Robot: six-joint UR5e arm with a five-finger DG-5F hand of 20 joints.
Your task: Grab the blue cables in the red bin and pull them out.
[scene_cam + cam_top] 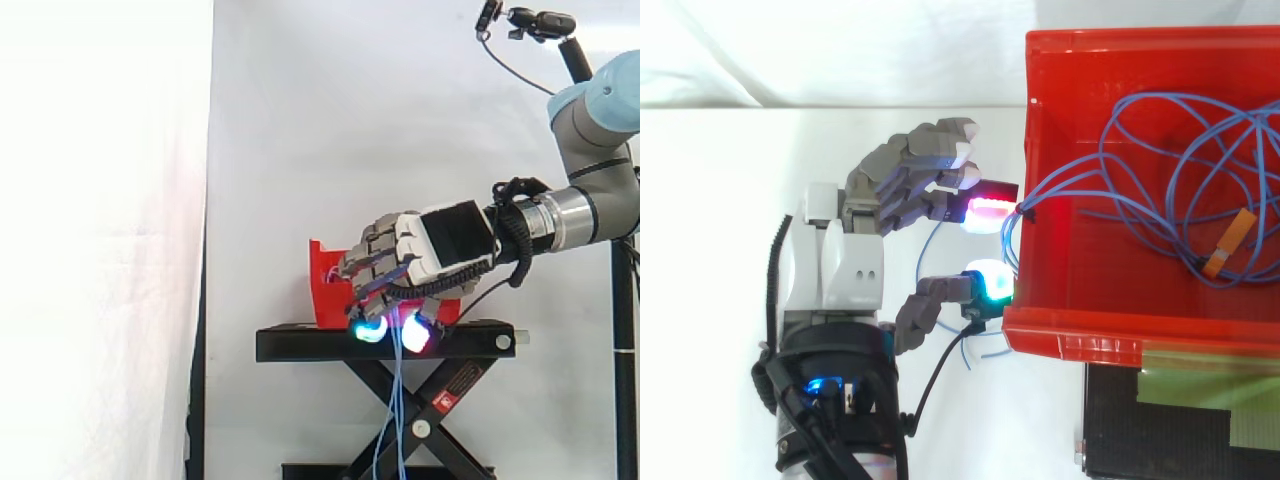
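The red bin (1070, 345) holds a tangle of thin blue cables (1160, 150). A few strands run over its left wall to my hand (845, 265), which sits just outside that wall. Its fingers (930, 175) and thumb (940, 295) are curled, and the strands pass between the glowing pads. From the side, my hand (440, 240) is in front of the bin (325, 290), and the blue cables (397, 400) hang from it down past the stand's top. An orange tag (1230, 240) sits on one strand inside the bin.
The bin stands on a black scissor stand (300, 345) before a white curtain. The arm comes in from the right at bin height in the side view. A small camera on a mount (530, 20) sits at the upper right.
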